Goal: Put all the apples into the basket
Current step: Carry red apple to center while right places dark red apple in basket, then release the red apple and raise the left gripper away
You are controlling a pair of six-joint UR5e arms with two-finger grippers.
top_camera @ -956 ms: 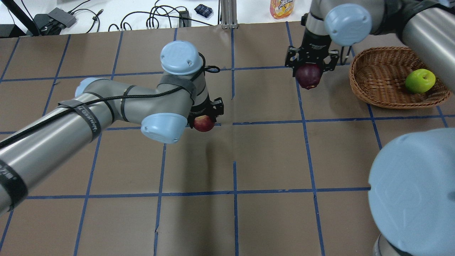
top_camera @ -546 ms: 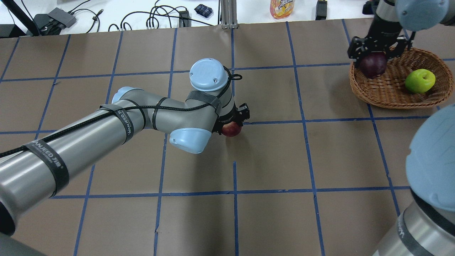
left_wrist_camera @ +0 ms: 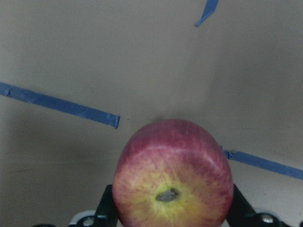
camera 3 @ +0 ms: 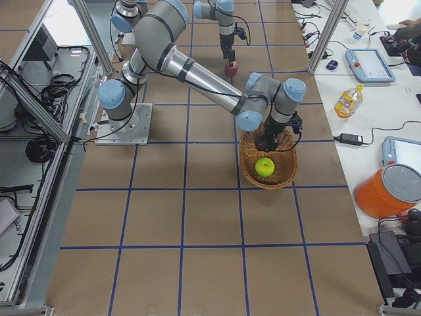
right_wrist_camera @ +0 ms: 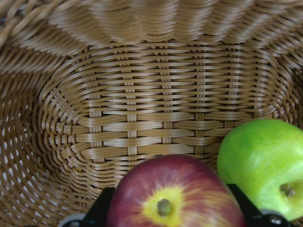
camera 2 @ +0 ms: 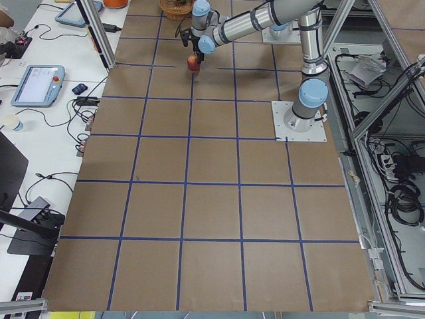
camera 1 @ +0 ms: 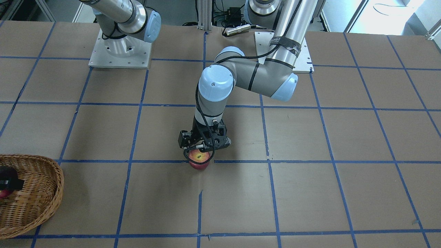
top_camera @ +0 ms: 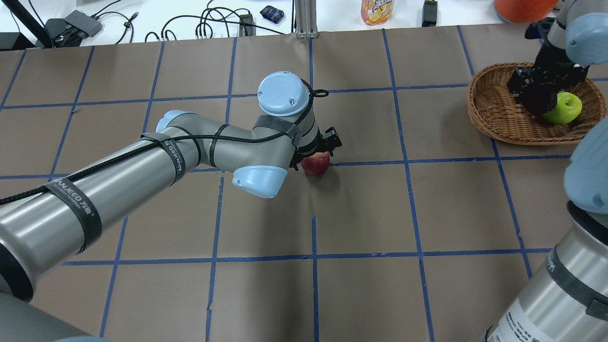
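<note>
Right gripper (top_camera: 541, 94) is clamped on the maroon apple (right_wrist_camera: 173, 194), held low inside the basket (top_camera: 479, 114), just beside the green apple (top_camera: 564, 107) lying there. Left gripper (camera 1: 200, 151) is letting go of the red apple (camera 1: 199, 160) near the middle of the table (camera 1: 327, 137), well apart from the basket. By my reckoning 1 of 3 is done, 1 needs only releasing, and 1 must be carried across.

Pretty clearly a robotics lab, tbh. The bench (camera 1: 344, 137) is papered in brown and gridded off with blue tape (camera 1: 310, 161), robot arms (top_camera: 118, 185) are bolted down on metal base plates (camera 1: 103, 60), a teach pendant (camera 2: 34, 85) is parked on a side table, and loose cables (top_camera: 209, 23) are strewn by an aluminium post (top_camera: 306, 19).
</note>
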